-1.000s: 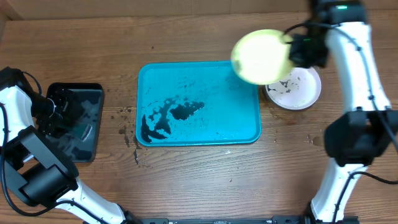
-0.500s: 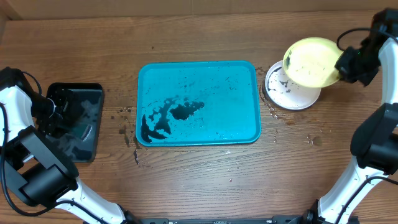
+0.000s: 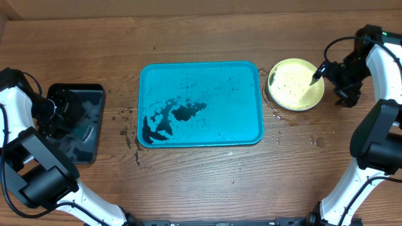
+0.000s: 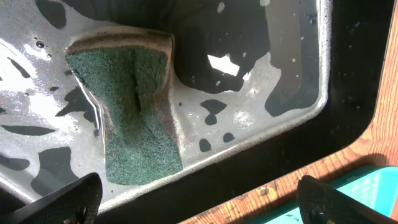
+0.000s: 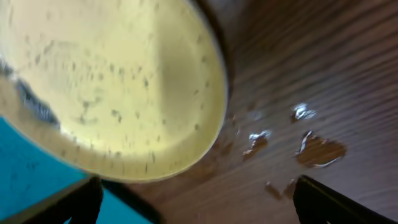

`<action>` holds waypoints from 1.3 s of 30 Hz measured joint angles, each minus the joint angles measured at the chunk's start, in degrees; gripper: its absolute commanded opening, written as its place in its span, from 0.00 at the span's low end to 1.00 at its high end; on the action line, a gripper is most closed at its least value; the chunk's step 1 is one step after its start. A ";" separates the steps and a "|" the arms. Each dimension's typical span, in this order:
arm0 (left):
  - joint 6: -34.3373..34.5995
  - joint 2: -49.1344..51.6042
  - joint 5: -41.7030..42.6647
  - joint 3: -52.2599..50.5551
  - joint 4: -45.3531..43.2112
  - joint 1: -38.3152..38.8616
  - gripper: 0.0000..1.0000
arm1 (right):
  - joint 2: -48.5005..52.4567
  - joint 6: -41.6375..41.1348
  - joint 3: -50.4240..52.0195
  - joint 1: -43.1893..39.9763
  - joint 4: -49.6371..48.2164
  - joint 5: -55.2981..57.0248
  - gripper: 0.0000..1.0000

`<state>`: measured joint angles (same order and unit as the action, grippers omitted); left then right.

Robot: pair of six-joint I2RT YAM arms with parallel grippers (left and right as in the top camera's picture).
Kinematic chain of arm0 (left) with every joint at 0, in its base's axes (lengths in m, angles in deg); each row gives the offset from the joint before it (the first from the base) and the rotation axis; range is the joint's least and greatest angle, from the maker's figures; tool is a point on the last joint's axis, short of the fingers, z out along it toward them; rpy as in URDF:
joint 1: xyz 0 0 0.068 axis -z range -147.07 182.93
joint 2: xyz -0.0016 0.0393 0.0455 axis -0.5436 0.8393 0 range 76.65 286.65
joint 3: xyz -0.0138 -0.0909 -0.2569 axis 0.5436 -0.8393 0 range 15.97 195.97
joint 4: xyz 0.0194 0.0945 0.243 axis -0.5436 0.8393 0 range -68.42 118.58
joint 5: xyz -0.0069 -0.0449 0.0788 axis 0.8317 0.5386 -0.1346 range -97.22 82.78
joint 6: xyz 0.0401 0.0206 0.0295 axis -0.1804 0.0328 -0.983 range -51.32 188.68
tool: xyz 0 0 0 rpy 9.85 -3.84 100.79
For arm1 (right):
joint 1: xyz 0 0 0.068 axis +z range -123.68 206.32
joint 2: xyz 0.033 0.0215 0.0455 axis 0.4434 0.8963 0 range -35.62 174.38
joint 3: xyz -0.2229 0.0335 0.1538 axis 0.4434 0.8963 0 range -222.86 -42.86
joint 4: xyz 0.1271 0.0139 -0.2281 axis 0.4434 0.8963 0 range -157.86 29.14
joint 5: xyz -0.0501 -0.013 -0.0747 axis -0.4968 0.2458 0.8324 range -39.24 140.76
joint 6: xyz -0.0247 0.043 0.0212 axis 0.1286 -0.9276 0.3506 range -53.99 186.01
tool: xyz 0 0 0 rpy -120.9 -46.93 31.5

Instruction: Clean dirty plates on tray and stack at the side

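So, biggest thing first: the wooden table (image 3: 201, 31), with the turquoise tray (image 3: 235, 119) in the middle, its long side running left to right. We see no plates on it, just dark smears and wet patches toward its left end. Way off at the far left sits the smaller black tray (image 3: 91, 150) with shallow water in it.

The yellow-green plate (image 3: 294, 85) lies flat just beside the tray's right short edge, at the side where the stack goes, with fine dark specks across it. A pale sliver peeks out under its left rim, so we reckon it's resting on another plate. We can't tell how many are under there.

Now the bit that matters. The right gripper (image 3: 320, 73) is at the plate's right rim, fingers spread and holding nothing. In the wrist view the plate sits out ahead and to the upper left of the two fingertips, not between them. So the plate lies toward the tray from that gripper, and being round it has no long axis to line up with. Our guess is the plate is placed, and the safe exit is up and off to the right so the rim doesn't get nudged.

The left gripper (image 4: 199, 190) hovers over the black tray, jaws wide, with the green scouring sponge (image 4: 134, 118) lying ahead of it and not gripped. It's well apart from the plate, so the right arm is nearer by far.
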<state>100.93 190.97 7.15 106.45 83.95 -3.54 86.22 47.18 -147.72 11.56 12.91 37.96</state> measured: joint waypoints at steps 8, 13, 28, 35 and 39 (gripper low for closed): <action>0.00 0.00 0.02 0.00 0.00 0.00 1.00 | -9.92 2.49 0.00 6.10 4.90 -3.56 1.00; -0.02 0.00 0.02 0.00 0.00 0.00 1.00 | -23.06 3.21 -0.33 15.08 8.28 -3.67 1.00; -0.02 0.00 0.02 0.00 0.02 0.00 1.00 | -37.18 3.67 -0.79 36.00 16.37 -3.17 1.00; 0.00 0.00 0.02 0.00 0.02 0.00 1.00 | -37.18 3.67 -0.79 36.24 16.39 -3.52 1.00; -0.02 0.00 0.02 0.00 0.02 0.00 1.00 | -37.18 3.65 -0.79 36.24 16.37 -3.54 1.00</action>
<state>100.91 190.97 7.18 106.45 83.97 -3.54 49.04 50.83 -148.50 47.80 29.28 34.42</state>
